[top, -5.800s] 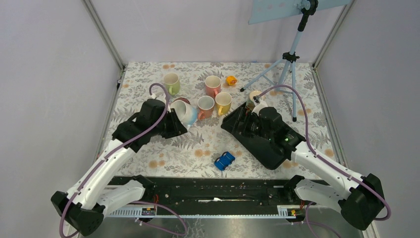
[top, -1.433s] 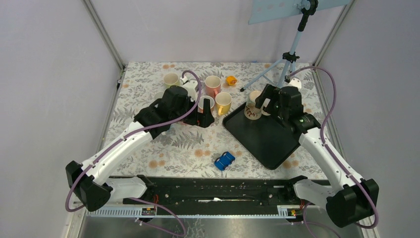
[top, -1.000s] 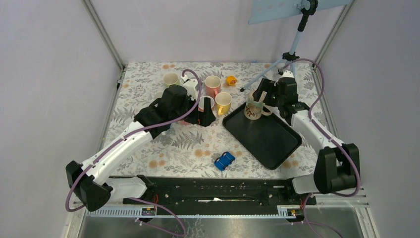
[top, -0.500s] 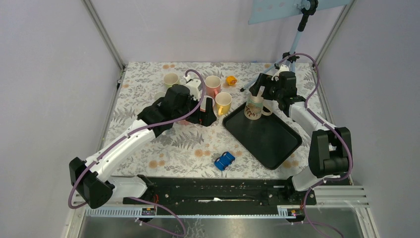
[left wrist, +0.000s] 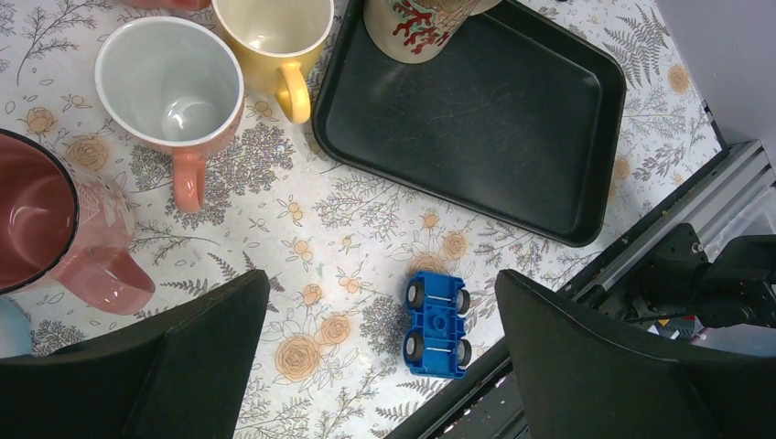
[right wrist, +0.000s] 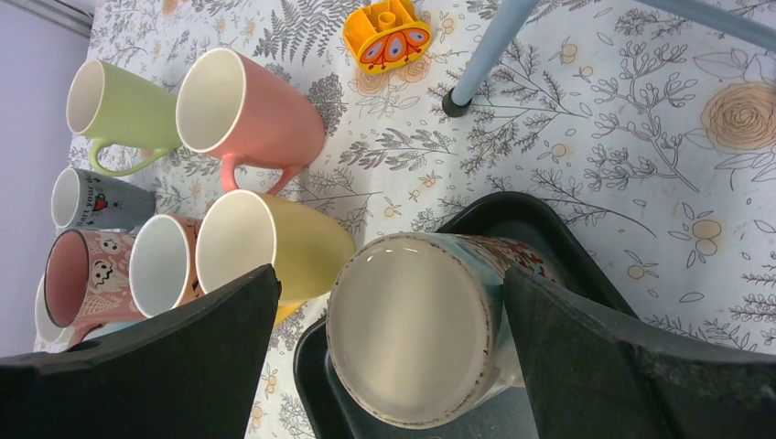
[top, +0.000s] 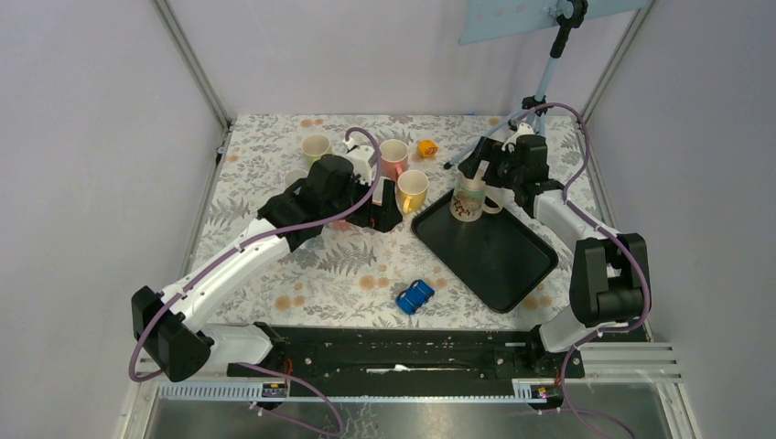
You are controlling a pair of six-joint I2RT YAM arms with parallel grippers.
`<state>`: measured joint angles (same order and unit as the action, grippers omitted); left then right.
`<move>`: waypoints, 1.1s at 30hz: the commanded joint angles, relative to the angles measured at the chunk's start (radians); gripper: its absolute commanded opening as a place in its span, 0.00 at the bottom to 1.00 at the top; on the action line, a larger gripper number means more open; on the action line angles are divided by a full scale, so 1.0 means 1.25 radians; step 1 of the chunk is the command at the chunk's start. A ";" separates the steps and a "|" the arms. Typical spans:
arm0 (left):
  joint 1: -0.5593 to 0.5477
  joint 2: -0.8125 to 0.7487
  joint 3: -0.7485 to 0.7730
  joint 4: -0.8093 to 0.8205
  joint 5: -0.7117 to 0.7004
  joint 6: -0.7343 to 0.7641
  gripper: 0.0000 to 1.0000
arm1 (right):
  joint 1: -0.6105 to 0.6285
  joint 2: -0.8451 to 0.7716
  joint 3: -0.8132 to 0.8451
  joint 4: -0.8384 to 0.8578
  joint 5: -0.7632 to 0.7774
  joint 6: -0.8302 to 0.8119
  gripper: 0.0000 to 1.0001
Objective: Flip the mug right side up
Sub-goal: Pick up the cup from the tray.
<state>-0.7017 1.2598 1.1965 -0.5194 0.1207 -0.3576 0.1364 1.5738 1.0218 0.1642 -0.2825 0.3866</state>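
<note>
High overview, close wrist views sharing mug (right wrist: 412, 338)

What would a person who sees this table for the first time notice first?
Probably the patterned mug standing on the far corner of the black tray, right of centre on the flowered table. Next come the coloured mugs, crowded together to the left of the tray, toward the far edge. A small blue toy car sits alone near the front edge.

Lilac walls (top: 91, 137), floral tablecloth (top: 348, 265)
</note>
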 commanded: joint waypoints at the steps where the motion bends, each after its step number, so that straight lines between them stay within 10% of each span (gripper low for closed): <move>1: -0.003 -0.004 0.005 0.048 0.015 0.012 0.99 | -0.002 -0.026 -0.015 0.016 -0.019 0.024 1.00; 33: -0.003 -0.004 -0.019 0.072 0.034 0.006 0.99 | 0.006 -0.222 -0.241 0.027 -0.056 0.067 1.00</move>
<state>-0.7017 1.2598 1.1809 -0.4976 0.1345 -0.3580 0.1368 1.3361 0.7395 0.1703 -0.3286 0.4755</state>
